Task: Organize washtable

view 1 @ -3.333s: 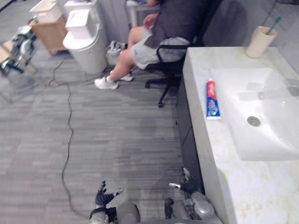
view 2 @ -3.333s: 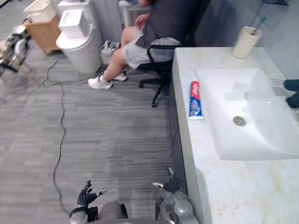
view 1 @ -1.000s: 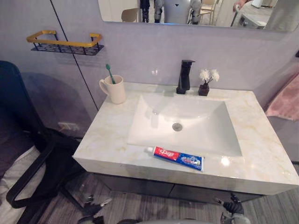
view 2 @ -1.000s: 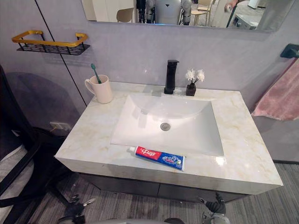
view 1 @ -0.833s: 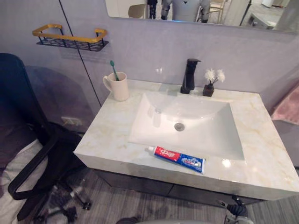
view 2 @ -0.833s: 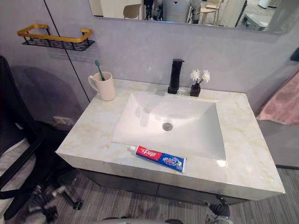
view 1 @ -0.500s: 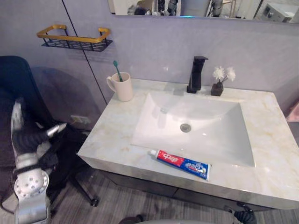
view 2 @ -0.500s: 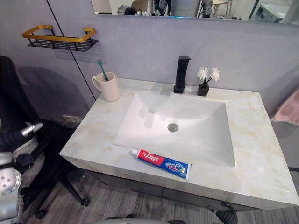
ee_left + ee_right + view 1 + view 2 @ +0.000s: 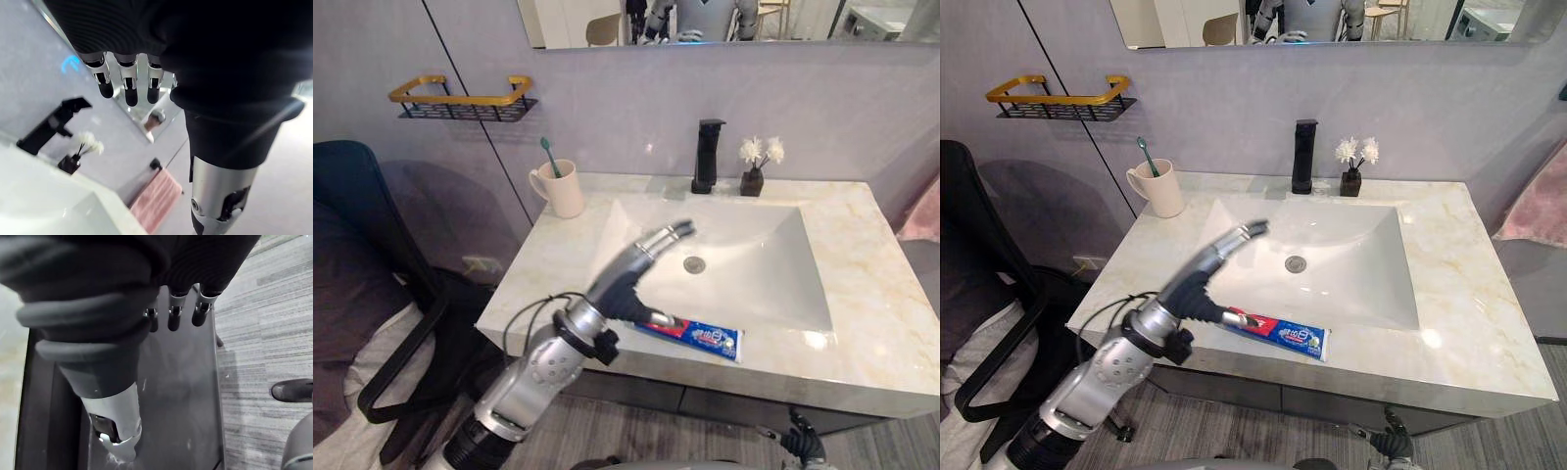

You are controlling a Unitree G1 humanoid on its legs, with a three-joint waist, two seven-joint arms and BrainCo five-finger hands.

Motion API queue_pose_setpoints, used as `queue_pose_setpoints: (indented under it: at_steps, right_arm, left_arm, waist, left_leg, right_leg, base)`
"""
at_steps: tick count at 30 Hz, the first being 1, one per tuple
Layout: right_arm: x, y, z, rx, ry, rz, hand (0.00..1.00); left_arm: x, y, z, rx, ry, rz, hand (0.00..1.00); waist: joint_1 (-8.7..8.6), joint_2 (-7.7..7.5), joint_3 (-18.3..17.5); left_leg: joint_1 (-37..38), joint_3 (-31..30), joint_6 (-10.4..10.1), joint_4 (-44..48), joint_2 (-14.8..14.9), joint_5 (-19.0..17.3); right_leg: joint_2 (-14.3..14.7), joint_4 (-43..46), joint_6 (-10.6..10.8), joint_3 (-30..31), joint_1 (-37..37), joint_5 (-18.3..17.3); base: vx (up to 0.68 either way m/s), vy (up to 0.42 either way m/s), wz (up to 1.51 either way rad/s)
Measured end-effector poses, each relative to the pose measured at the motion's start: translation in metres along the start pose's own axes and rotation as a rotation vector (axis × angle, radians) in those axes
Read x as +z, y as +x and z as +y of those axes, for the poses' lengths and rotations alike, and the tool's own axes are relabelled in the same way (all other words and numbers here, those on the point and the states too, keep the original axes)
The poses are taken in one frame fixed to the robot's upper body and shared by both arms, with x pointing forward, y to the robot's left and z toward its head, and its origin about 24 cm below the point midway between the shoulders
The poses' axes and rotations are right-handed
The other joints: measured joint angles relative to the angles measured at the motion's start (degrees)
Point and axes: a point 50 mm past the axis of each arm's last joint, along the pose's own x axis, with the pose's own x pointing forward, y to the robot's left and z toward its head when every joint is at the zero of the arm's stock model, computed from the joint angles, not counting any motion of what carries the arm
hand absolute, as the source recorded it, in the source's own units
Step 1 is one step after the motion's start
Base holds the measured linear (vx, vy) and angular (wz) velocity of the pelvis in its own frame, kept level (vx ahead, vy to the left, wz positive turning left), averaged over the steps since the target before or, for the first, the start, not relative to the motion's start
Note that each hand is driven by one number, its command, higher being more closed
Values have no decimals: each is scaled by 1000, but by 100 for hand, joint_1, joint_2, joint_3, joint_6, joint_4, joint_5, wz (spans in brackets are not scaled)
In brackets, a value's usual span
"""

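A red, white and blue toothpaste tube (image 9: 697,337) lies flat on the marble counter (image 9: 876,328), along the front rim of the white sink (image 9: 754,264). My left hand (image 9: 628,277) hangs over the tube's cap end, open, its straight fingers (image 9: 668,234) pointing toward the basin and its thumb well above the tube's red part. The left wrist view shows those fingers (image 9: 126,81) straight with nothing in them. A cream cup (image 9: 565,188) with a green toothbrush stands at the counter's back left. My right hand (image 9: 1386,436) hangs low before the dark cabinet, fingers (image 9: 173,316) relaxed.
A black faucet (image 9: 708,155) and a small vase of white flowers (image 9: 754,174) stand behind the sink. A gold-railed wall shelf (image 9: 460,96) hangs at the upper left. A dark office chair (image 9: 372,284) stands left of the counter, and a pink towel (image 9: 920,211) hangs at the right.
My left arm has swung up from beside the chair to over the counter's front, by the toothpaste. The camera has shifted slightly. The tube and cup lie as before.
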Motion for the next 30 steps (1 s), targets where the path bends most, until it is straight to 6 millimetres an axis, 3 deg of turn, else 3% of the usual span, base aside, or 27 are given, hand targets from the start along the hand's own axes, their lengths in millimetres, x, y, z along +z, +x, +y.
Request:
queue_pose_setpoints:
  at_steps: [5, 11, 22, 23, 30]
  right_arm:
    - [4, 2, 5, 23, -7, -10, 0]
    - [7, 5, 12, 53, -20, -11, 0]
    - [12, 7, 18, 74, -31, -24, 0]
    - [13, 8, 18, 76, -31, -27, 0]
    - [18, 10, 20, 80, -30, -39, 0]
  left_arm:
    - [-12, -2, -20, -119, 42, 54, 0]
    - [-42, -8, -35, -205, 104, 191, 0]
    - [-62, 0, -45, -267, 189, 252, 0]
    - [-64, 3, -45, -274, 202, 254, 100]
    - [-73, 5, -47, -279, 236, 283, 100]
  waist:
    - [-2, -85, 18]
    - [-24, -214, 7]
    - [-151, -216, -2]
    - [-162, -216, -2]
    - [-271, -210, -5]
  left_leg:
    - [-31, 96, 1, -7, 2, -1]
    - [-57, 101, 15, -11, -17, 9]
    - [-61, 121, 26, -208, -26, 125]
    - [-62, 131, 26, -209, -23, 125]
    - [-19, 215, 19, -341, -11, 147]
  right_leg:
    - [-3, -8, -5, 101, -79, 21]
    - [-19, -107, -2, 97, -73, 89]
    - [-16, -328, -4, 99, -79, 233]
    - [-13, -346, -2, 107, -78, 247]
    - [-5, -446, 5, 177, -89, 301]
  base:
    - [5, 2, -9]
    - [-1, 1, -1]
    - [-4, 0, 0]
    - [-18, -2, -4]
    - [-10, -5, -5]
